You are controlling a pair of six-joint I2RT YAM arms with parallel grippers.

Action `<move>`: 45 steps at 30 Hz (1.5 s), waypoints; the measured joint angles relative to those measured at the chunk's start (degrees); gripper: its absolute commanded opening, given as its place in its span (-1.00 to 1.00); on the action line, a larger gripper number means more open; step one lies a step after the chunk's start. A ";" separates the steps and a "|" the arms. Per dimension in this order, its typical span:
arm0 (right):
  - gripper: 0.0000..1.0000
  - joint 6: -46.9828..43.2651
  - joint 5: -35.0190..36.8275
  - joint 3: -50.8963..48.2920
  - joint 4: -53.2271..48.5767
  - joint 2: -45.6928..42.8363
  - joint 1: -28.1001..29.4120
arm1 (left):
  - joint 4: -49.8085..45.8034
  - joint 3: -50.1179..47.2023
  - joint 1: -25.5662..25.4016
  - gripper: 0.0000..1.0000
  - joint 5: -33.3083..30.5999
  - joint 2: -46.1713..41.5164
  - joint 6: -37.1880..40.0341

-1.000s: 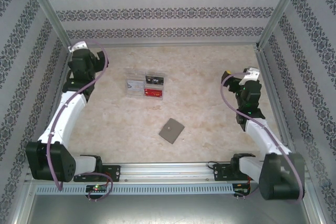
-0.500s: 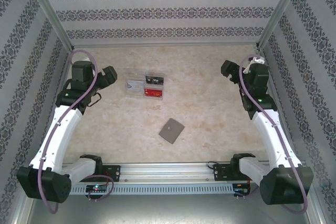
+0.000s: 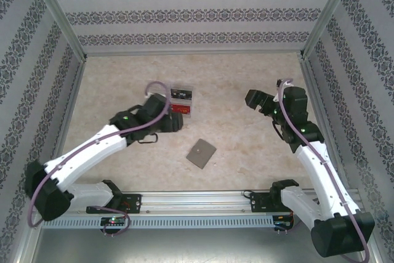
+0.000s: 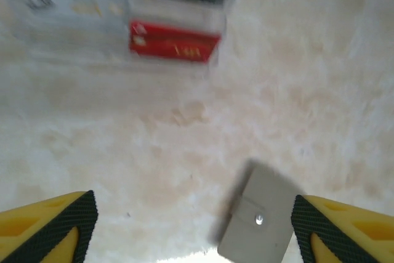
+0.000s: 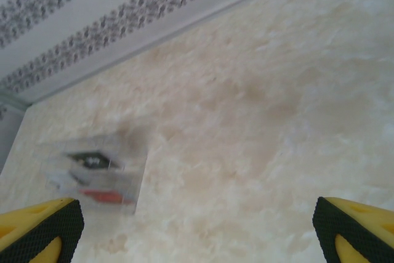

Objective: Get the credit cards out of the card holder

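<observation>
Card holder (image 3: 201, 153), a flat grey-brown rectangle with a small metal stud, lies closed and tilted on the mottled beige table (image 3: 246, 78), toward its near side. Farther back, a clear plastic tray (image 4: 172, 13) holds a glossy red card (image 3: 180, 108) and a black card (image 3: 181, 95). Left gripper (image 3: 174, 121) hangs beside the tray, its yellow fingers (image 4: 68, 217) with ribbed black pads spread wide. Right gripper (image 3: 254, 99), well apart, gapes too, holding nothing.
</observation>
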 measured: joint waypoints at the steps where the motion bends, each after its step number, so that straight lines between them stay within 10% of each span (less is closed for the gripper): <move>1: 0.96 0.00 -0.33 -0.76 -0.50 -0.70 0.46 | -0.02 0.00 -2.25 0.51 -0.39 2.05 -0.24; 16: 0.96 0.11 -1.25 -2.60 -7.58 -6.97 3.08 | -0.13 6.54 -13.92 -0.17 2.62 25.11 2.86; 31: 0.96 0.24 -1.29 -2.91 -9.62 -8.26 4.11 | -1.73 12.83 -15.41 -0.23 2.91 36.28 5.95; 38: 0.96 0.33 -2.14 -2.91 -9.60 -8.39 5.25 | -3.82 14.12 -15.45 -1.00 0.44 37.42 6.58; 45: 0.96 0.96 -2.34 -2.93 -9.53 -7.19 8.41 | -3.78 13.68 -15.47 -1.00 -0.42 36.81 5.57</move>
